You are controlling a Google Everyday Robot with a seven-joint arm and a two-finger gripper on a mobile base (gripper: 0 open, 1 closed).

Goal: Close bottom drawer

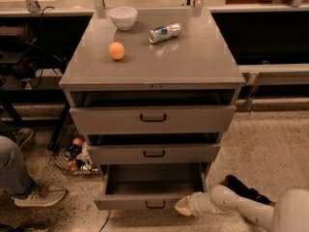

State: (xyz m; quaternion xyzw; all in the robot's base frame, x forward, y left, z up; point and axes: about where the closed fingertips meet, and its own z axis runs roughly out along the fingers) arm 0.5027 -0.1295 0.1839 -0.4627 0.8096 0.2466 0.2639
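The grey metal cabinet (154,76) has three drawers. The bottom drawer (149,203) is pulled out the farthest, its empty inside showing, with a small black handle (155,205) on its short front. My gripper (183,207) sits at the right end of that front panel, low near the floor, on the end of my white arm (241,209) that comes in from the lower right. The middle drawer (153,153) and top drawer (152,119) each stand slightly out.
On the cabinet top lie a white bowl (123,17), an orange (116,50) and a tipped can (164,33). A wire basket of cans (72,156) stands at the cabinet's left foot. A person's leg and shoe (29,190) are at lower left. A black shoe-like object (246,190) lies right.
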